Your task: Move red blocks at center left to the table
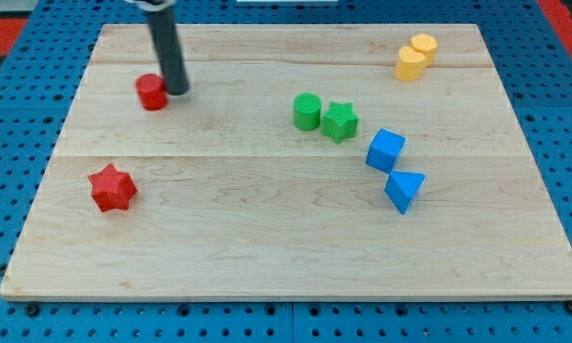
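You have no gripper here to open or shut; the arm ends in a straight dark rod, and my tip [177, 92] rests on the pale wooden board [286, 257], touching or just beside the small red plastic cylinder [152, 92] at its 3 o'clock side. That cylinder sits toward the board's 10 o'clock area. The second task piece, the red plastic star-shaped block [112, 187], lies well apart from it, at about 7 o'clock from the cylinder and near the board's 9 o'clock edge.

Judging from this layout, the step in hand is bringing the cylinder down to join the star at centre left. From where my tip stands, a straight push would send the cylinder toward 9 o'clock and near the board's edge, so you would do better to bring the tip round to the cylinder's 12 or 1 o'clock side first, then push toward 7 o'clock. Keep the push line through the cylinder's middle; a round block is likely to roll off a glancing contact. Stop short of the star so you do not knock it outward.

The path between the two red pieces holds no other blocks. The green cylinder [307, 111] and green star [340, 122], the blue cube [385, 151] and blue wedge-like block [404, 190], and the yellow heart and yellow hexagon all sit well off toward 3 o'clock.

There are no containers in view; nothing holds anything but the board itself.
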